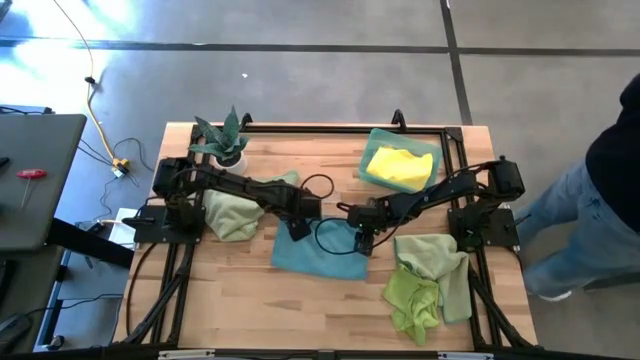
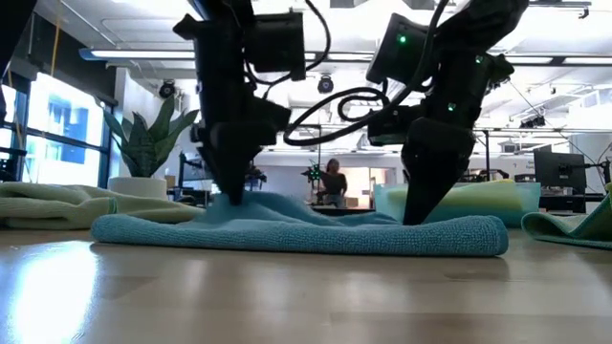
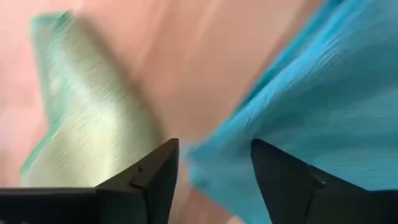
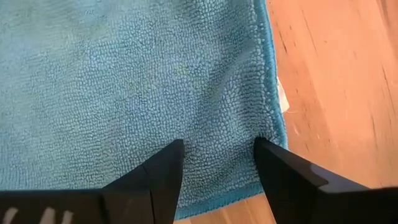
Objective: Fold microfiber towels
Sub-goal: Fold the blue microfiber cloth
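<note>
Both arms are reached inward from the table's point(image 1: 200, 300) side edges toward its middle. The left gripper point(image 1: 299, 231) is pointed straight down at the table, its fingers point(image 3: 155, 180) spread apart with nothing clamped between them. The right gripper point(image 1: 363, 238) is likewise held vertical just beside it, fingers point(image 4: 163, 174) parted and tips pressed down near the table.

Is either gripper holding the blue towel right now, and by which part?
Neither: left gripper and right gripper stand open over the blue towel.

towel point(image 1: 318, 250) mid-table point(image 1: 250, 300), plant point(image 1: 224, 138) behind
</note>
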Robot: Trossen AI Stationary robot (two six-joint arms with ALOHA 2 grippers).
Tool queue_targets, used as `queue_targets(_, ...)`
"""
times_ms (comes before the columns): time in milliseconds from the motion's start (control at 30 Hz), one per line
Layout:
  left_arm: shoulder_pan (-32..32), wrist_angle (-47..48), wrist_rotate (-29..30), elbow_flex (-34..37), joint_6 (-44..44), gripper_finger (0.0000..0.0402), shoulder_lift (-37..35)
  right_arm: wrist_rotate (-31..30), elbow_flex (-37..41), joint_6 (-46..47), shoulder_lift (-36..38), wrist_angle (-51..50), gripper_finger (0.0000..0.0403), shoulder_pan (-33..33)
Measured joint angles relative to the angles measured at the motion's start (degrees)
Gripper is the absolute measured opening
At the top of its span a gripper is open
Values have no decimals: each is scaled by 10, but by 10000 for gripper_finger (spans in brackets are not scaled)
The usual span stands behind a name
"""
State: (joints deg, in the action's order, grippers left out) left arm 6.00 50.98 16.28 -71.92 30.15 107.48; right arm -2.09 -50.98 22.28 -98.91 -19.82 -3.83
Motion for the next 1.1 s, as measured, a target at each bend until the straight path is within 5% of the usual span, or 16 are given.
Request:
queue_targets(133, 2, 59, 9, 0, 39, 205, 0, -24, 1, 21, 0, -9, 192, 8)
queue_targets(267, -5, 102, -49, 0, 67, 202, 0, -38, 1, 55, 1, -34, 192, 18)
queue_targets(500, -61, 91, -132, 0, 76, 193, 0, -36, -4, 63, 8, -63, 192, 16)
queue_targets(800, -132, 26, -138, 0, 80, 179, 0, -47, -26, 107, 101, -104, 192, -2)
queue_targets(1100, -146, -22, -144, 0, -31, 157, -29, -8, -25, 332, 161, -168, 192, -70)
